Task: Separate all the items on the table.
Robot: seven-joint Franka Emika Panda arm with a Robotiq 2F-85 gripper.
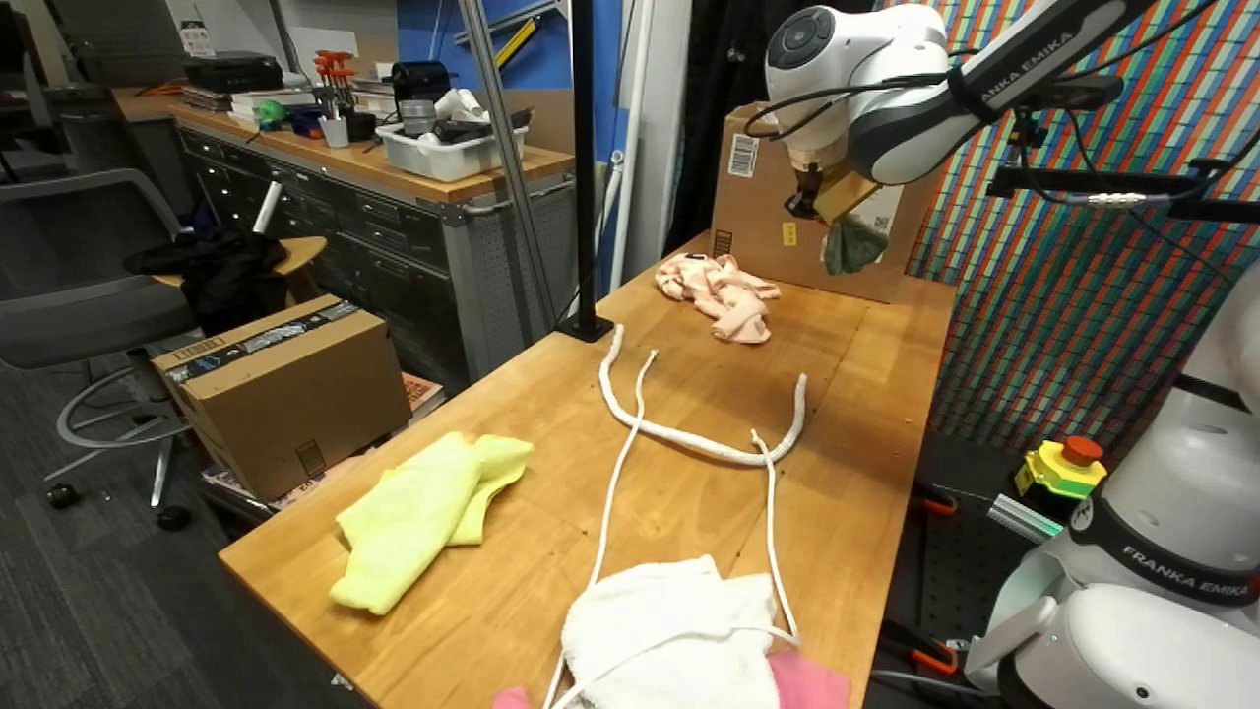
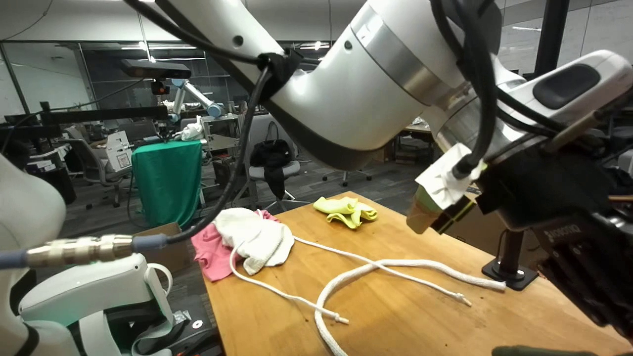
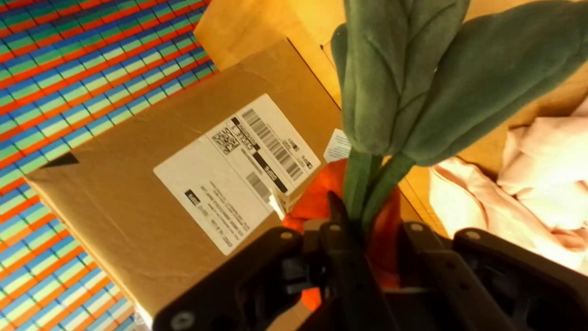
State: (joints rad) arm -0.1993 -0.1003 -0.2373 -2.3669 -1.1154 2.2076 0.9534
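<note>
Holding on here with the gripper point(image 3: 372, 223), clamped about the stems of the green-leaved red plush point(image 3: 404, 105), up off the table point(image 1: 856, 512) and spread towards half past twelve in the wrist view! Probably due a spot of its own now. So steer wide of the cardboard box point(image 3: 138, 193), looming between nine and ten o'clock; hard to tell how near to touching. Mind the pinkish-beige cloth point(image 3: 546, 174) too, rumpled between two and three o'clock. In an exterior view, aim for the wood at four o'clock from that cloth, short of the thick white rope point(image 1: 689, 439). Then down, slow and level; no letting go until resting; open up, lift straight away, without dragging. Further out, near seven o'clock from the gripper, see that rope crossed by a thin white cord point(image 1: 615, 475), also draped over the white cloth point(image 1: 669, 606), with pink cloth point(image 1: 812, 681) peeking out beneath: surely more separating to do there. And near eight o'clock, find the yellow cloth point(image 1: 423, 532), lying well apart.
</note>
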